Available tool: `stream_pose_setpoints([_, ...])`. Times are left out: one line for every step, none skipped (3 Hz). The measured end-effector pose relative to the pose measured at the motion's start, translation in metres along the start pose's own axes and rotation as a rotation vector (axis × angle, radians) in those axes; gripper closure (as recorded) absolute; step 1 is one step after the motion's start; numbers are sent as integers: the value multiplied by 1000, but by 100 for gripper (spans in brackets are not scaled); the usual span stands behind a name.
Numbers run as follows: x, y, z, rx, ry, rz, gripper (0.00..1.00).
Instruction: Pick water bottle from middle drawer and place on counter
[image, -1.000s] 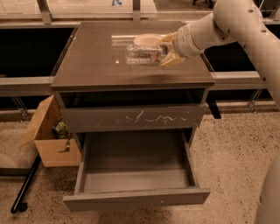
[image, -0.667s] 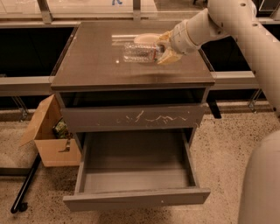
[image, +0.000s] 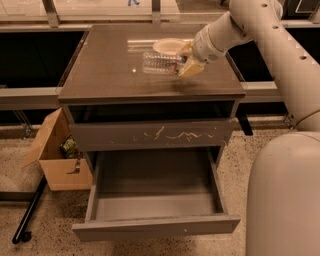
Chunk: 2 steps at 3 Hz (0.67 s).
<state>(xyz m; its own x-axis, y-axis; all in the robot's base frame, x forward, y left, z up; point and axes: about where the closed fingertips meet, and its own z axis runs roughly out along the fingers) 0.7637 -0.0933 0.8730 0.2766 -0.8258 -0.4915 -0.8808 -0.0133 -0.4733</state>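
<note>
The clear ribbed water bottle (image: 159, 63) lies on its side just over the counter (image: 110, 75), in front of a pale bowl (image: 169, 46). My gripper (image: 186, 62) reaches in from the right and is shut on the bottle's right end, its yellowish fingers (image: 192, 68) around it. I cannot tell whether the bottle touches the counter. The middle drawer (image: 156, 226) is pulled out below and its inside looks empty.
A grey drawer front with white scratches (image: 150, 135) sits slightly open above the middle drawer. An open cardboard box (image: 57, 160) stands on the floor at the left, with a black pole (image: 29, 210) beside it. My arm's pale body (image: 285, 195) fills the right side.
The gripper and bottle have moved slightly left and down toward the counter. The drawers have not moved.
</note>
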Motion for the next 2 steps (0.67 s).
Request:
stream_pose_setpoints([6, -1, 11, -34, 9, 37, 74])
stream_pose_setpoints([10, -2, 16, -50, 14, 55, 51])
